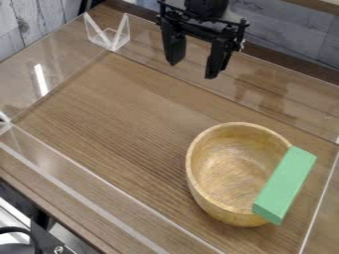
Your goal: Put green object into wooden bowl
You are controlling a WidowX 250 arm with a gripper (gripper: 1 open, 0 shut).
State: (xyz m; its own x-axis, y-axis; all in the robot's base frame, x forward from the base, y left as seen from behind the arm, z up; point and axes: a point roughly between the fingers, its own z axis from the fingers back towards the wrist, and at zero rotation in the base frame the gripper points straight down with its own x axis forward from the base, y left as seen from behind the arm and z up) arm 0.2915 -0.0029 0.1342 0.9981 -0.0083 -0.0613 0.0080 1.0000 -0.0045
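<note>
Since the green block (283,185) is sitting at the right side of the wooden bowl (243,140), overlapping its rim in this view, I'd call this the approach step. The gripper (193,71) is up top, fingers spread with nothing between them, so next it needs to come over, straddle the block and pinch.

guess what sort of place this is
Likely a robot test bench: a black tool hangs over a wooden tabletop, with a wooden bowl and green block.
</note>
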